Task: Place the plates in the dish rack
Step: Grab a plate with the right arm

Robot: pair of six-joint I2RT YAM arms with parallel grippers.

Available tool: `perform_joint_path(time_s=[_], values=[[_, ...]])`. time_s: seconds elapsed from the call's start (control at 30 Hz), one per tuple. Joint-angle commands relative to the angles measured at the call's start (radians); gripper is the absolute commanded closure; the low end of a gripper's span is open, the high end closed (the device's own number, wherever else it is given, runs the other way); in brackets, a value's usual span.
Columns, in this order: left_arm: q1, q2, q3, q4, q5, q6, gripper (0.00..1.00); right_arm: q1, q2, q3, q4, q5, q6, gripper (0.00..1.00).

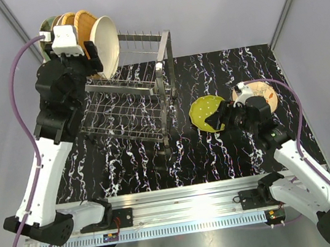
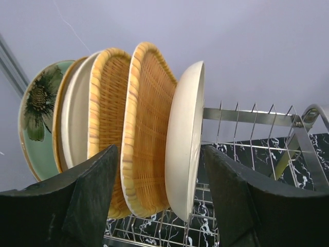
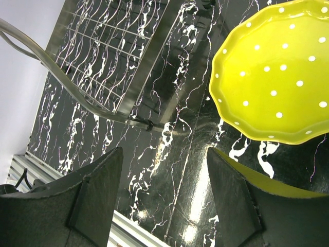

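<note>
One lime dotted plate (image 3: pixel 272 77) on the tabletop (image 1: pixel 134 165), right of the dish rack (image 1: pixel 148 95) — just ahead of right gripper (image 3: pixel 164 154), toward its right side | jaws spread, empty | left gripper (image 2: pixel 159 152) likewise released — up at racked plates (image 2: pixel 185 139)

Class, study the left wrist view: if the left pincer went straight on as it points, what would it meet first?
Probably the cream plate and the wicker plate beside it, standing in the dish rack; which the left pincer reaches first is unclear.
</note>
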Motion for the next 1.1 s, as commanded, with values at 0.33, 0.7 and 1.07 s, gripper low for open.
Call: perform_joint_path(time_s=[0.33,0.7,1.07], values=[[0.0,0.015,0.096,0.084,0.174,-0.003,0.54,-0.001,-0.018,-0.004,0.033,0.017,-0.007,0.26],[0.003,0.116,0.116,0.087,0.193,0.008,0.56,-0.002,-0.015,-0.004,0.03,0.025,-0.008,0.26],[0.003,0.134,0.081,0.095,0.128,0.071,0.55,-0.001,-0.008,-0.003,0.031,0.027,-0.008,0.26]])
